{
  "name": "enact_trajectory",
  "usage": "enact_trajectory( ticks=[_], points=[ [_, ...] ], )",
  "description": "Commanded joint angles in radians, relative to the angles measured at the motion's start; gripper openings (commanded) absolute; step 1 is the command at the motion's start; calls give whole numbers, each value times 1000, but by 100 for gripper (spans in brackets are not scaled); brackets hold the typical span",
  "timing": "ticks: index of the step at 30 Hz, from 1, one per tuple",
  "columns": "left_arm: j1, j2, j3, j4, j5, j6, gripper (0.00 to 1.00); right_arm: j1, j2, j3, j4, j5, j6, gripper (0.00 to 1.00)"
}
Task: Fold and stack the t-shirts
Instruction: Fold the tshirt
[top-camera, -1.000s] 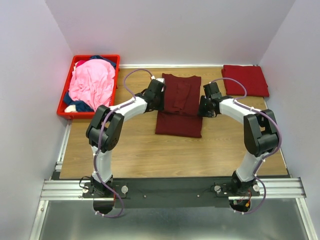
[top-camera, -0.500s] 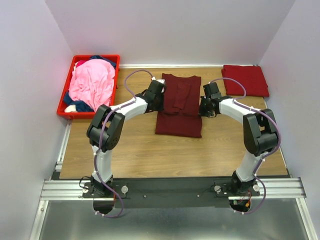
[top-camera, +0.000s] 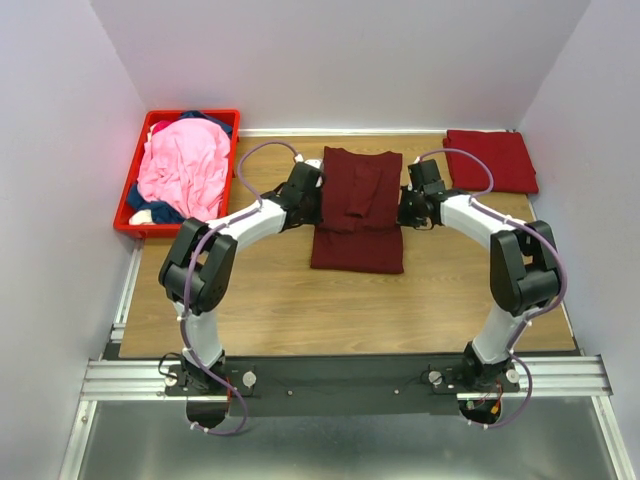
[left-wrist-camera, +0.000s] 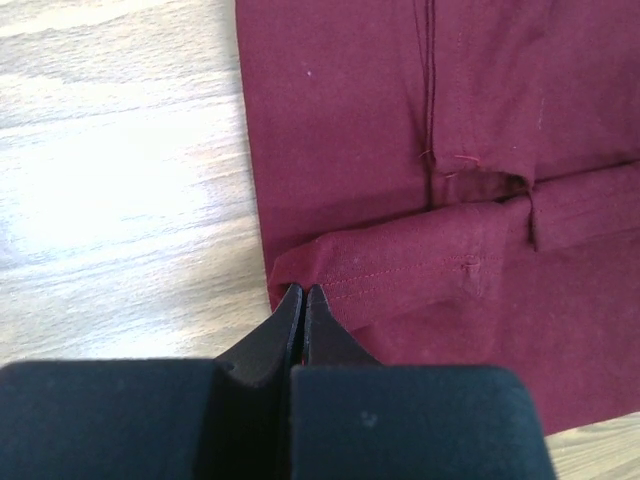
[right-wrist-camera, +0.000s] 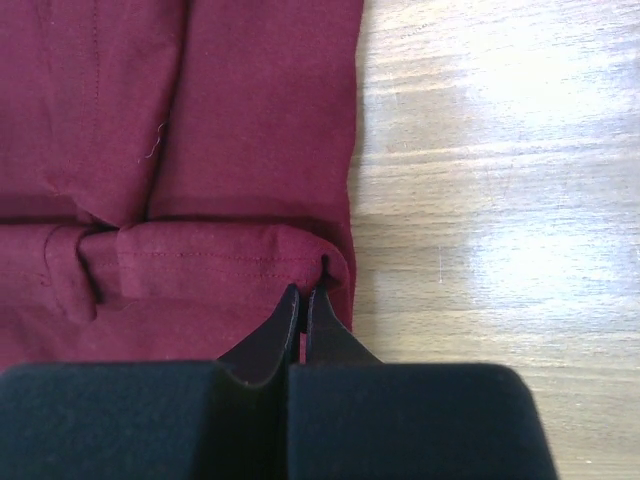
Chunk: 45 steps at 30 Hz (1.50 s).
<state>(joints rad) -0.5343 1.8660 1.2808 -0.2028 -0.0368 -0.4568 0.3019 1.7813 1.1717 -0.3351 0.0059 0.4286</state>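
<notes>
L fingers (left-wrist-camera: 283, 325) & R fingers (right-wrist-camera: 327, 328) were shut from approx. half-open and clamped on opp. side edges of the maroon t-shirt (top-camera: 357, 215) at its folded hem. L arm (top-camera: 205, 262) elbow was swung outward, to the left.

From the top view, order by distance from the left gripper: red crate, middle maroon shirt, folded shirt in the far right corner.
1. The middle maroon shirt, at the left gripper's fingertips.
2. The red crate, far left.
3. The folded shirt, far right corner.
</notes>
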Motion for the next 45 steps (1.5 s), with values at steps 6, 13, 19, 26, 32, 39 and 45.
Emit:
enact_trajectory(
  ticks=[6,13,19,26,32,39,45],
  points=[
    [11,-100,-46,11,-8,-14,0,2,-92,-14,16,-27,2,1],
    [10,-107,-52,13,2,-13,0,2,-109,-4,15,-23,2,1],
    [13,-76,-17,9,-14,-6,0,0,-77,14,16,-11,-11,1],
    [13,22,20,48,-29,-5,0,2,9,36,39,32,-31,1],
    [14,78,38,60,-38,-5,1,2,52,39,65,63,-40,8],
    [13,-13,5,36,-58,-2,50,19,-44,16,62,23,-60,39],
    [-12,-163,-89,11,-109,9,41,95,-118,-26,65,-55,-57,40]
  ],
)
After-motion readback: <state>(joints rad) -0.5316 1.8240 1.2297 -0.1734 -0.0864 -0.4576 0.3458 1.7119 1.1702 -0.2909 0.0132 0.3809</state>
